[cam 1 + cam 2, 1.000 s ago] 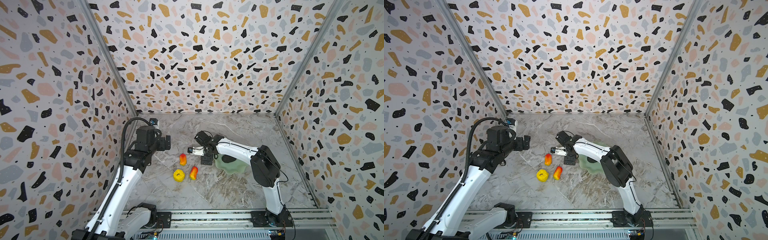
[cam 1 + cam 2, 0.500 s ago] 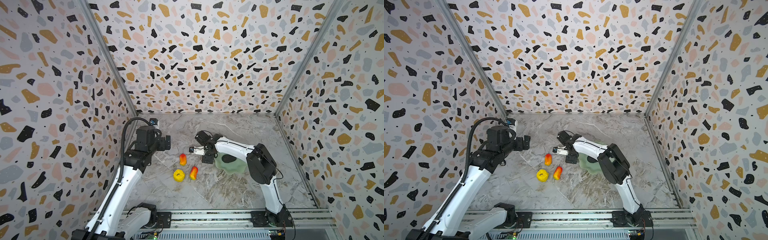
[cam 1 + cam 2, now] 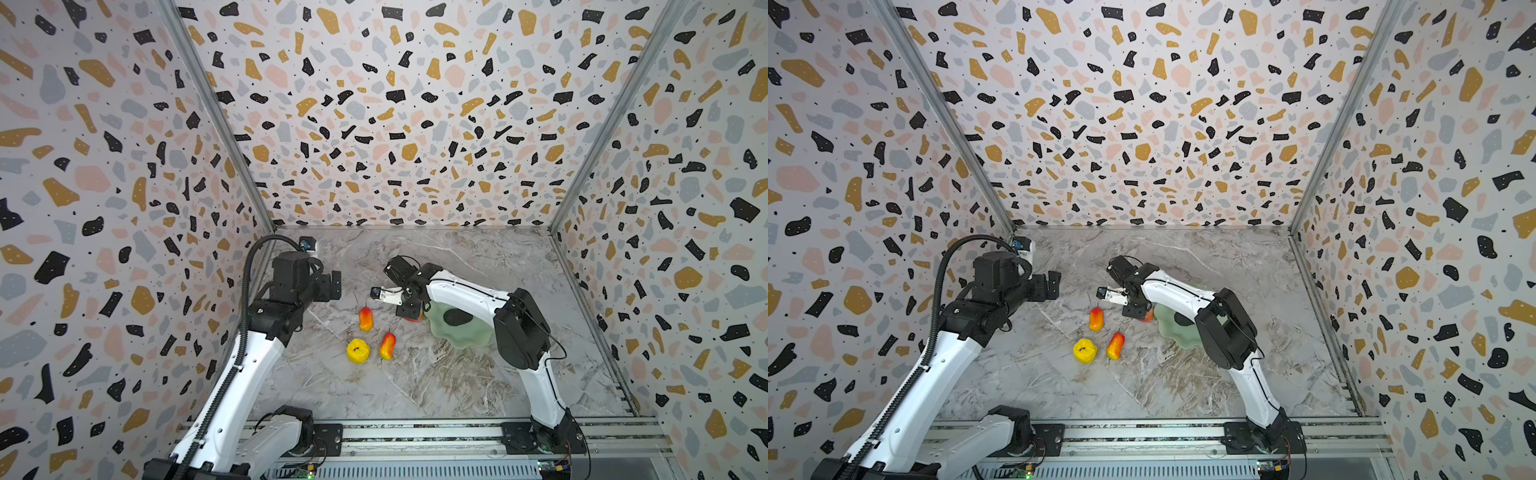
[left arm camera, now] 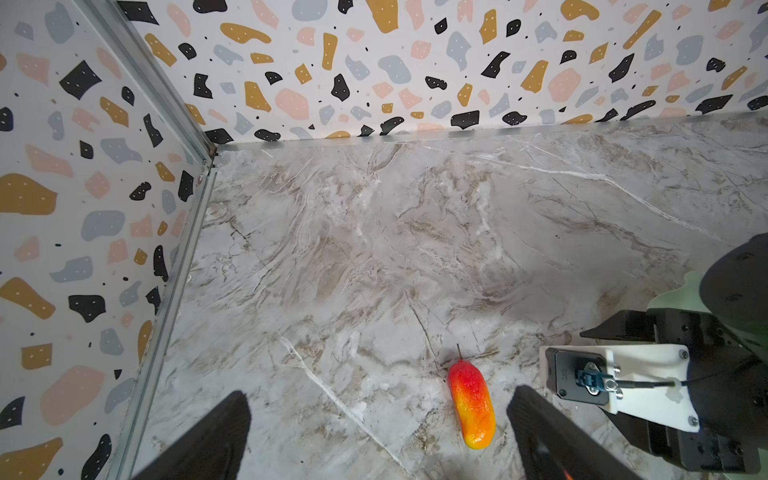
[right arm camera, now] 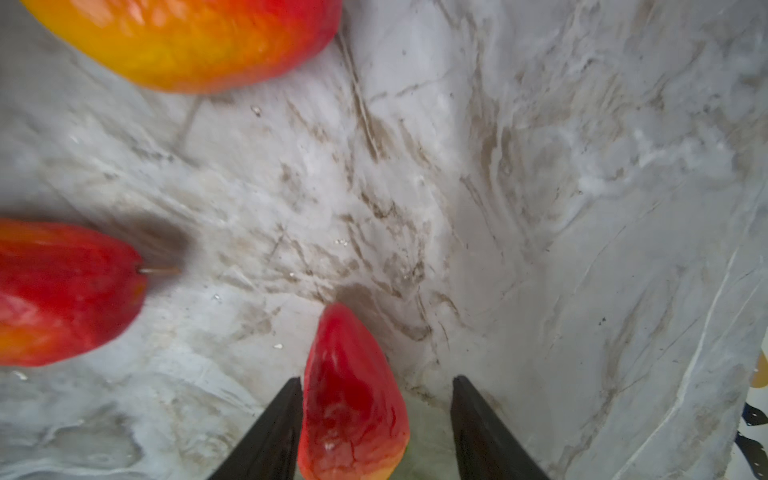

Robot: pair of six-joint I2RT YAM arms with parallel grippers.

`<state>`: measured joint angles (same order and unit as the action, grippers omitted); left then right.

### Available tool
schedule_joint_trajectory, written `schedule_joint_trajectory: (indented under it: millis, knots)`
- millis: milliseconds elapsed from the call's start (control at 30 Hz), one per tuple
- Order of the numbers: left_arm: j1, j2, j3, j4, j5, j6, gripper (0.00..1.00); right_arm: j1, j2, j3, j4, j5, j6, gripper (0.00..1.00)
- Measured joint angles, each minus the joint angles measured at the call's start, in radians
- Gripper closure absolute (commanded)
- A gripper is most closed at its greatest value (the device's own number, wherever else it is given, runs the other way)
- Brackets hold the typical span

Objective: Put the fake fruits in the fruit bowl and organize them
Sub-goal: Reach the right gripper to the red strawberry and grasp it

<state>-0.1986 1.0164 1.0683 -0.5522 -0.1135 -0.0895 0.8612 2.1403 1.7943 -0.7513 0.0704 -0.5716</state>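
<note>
Well, glossy red fruit [image 5: 351,395], pointed, between right gripper [image 5: 377,379] fingers, at nine o'clock of bowl [image 3: 461,340]; jaws parted, one finger touching, other clear.

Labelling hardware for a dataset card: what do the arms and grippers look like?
Both have white links and black joints. The left arm carries a ribbed black conduit; the right arm a thin black cable. Left gripper and right gripper: black tapered fingers.

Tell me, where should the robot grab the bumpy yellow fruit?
Grip the yellow fruit across its round middle, probably coming straight down from above. It sits on the table, roughly ball-shaped, with a gap to the mango beside it, so both sides look free.
</note>
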Motion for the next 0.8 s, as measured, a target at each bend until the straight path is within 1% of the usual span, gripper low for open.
schedule_joint_trajectory:
  millis: [33, 167, 233, 500, 633, 767, 800]
  knots:
    - [0.000, 0.000, 0.000, 0.000, 0.000, 0.000, 0.00, 0.003, 0.000, 0.006, -0.002, -0.008, 0.005, 0.40]
    - [0.000, 0.000, 0.000, 0.000, 0.000, 0.000, 0.01, 0.014, -0.003, 0.014, -0.010, -0.018, 0.019, 0.28]
    - [0.000, 0.000, 0.000, 0.000, 0.000, 0.000, 0.00, 0.015, -0.004, 0.013, -0.018, -0.018, 0.024, 0.24]
    - [0.000, -0.001, 0.000, 0.000, 0.000, 0.000, 0.00, -0.015, -0.004, -0.033, -0.050, 0.002, 0.064, 0.20]
    - [0.000, -0.001, 0.000, 0.000, 0.000, 0.000, 0.00, -0.035, -0.004, -0.061, -0.058, 0.013, 0.082, 0.21]
    - [0.000, -0.001, 0.000, 0.000, 0.000, 0.000, 0.00, -0.050, -0.004, -0.066, -0.060, 0.010, 0.095, 0.33]
    - [0.000, -0.001, 0.000, 0.000, 0.000, 0.000, 0.00, -0.050, -0.004, -0.066, -0.060, 0.007, 0.096, 0.38]
